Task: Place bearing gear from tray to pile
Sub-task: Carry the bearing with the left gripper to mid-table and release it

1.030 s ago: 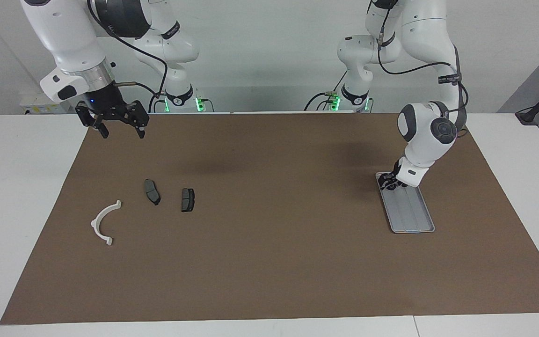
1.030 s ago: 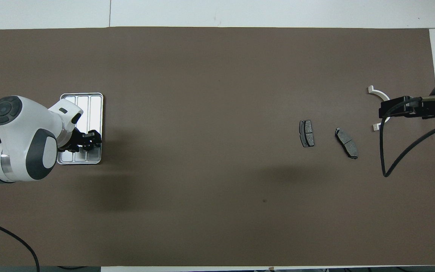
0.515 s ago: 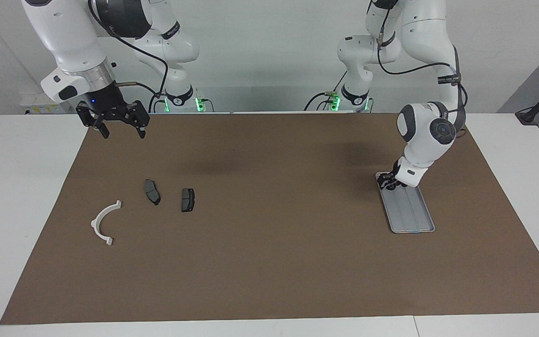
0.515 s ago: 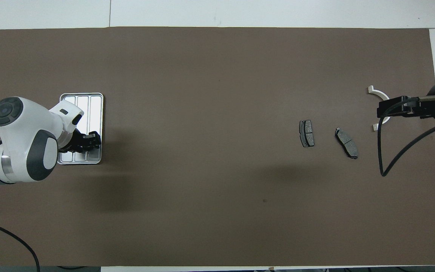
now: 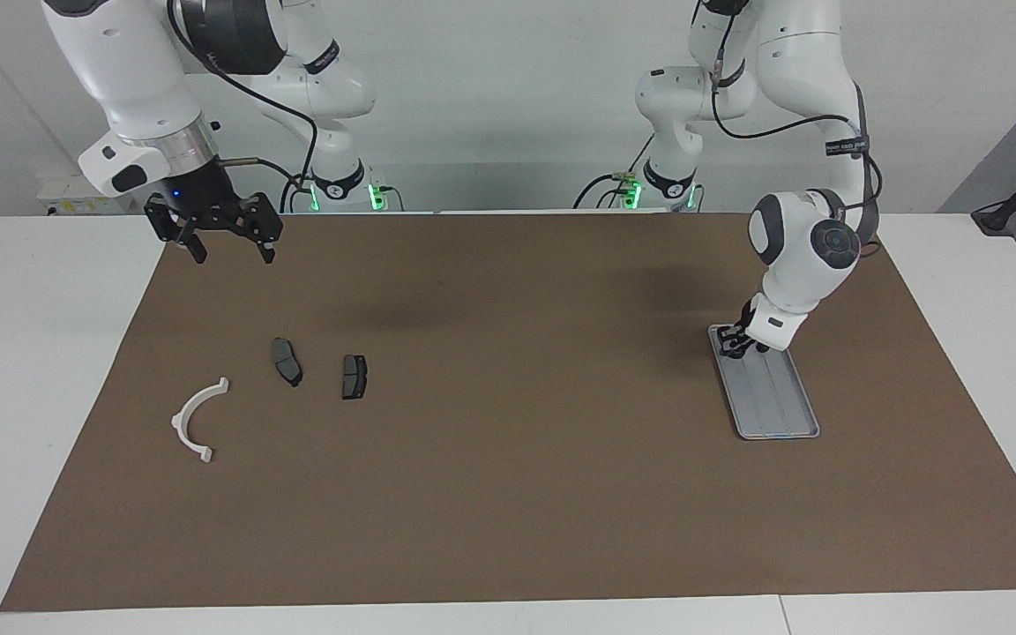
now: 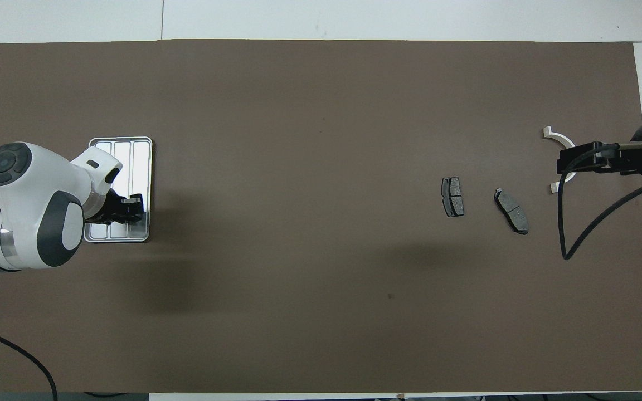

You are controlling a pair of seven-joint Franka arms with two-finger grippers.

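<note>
Bearing gear: hidden under my left gripper (image 5: 735, 346), down in the tray (image 5: 777, 406) at its end nearest the robots; I take it to sit there, cannot see it outright. Judged small, metal, stiff, heavy for its size, likely slick; best pinched across the rim or through the bore, squarely. Left fingers (image 6: 131, 201) drawn in close together; whether they have the gear, I cannot tell. One tray, toward the left arm's end of the surface (image 5: 508, 494). Well apart from the tray, the pile: one white half-ring bracket (image 5: 195, 422), two dark plates (image 5: 287, 361) (image 5: 354, 377). My right gripper (image 5: 226, 245) waits in the air near the pile, fingers spread wide, holding nothing.
</note>
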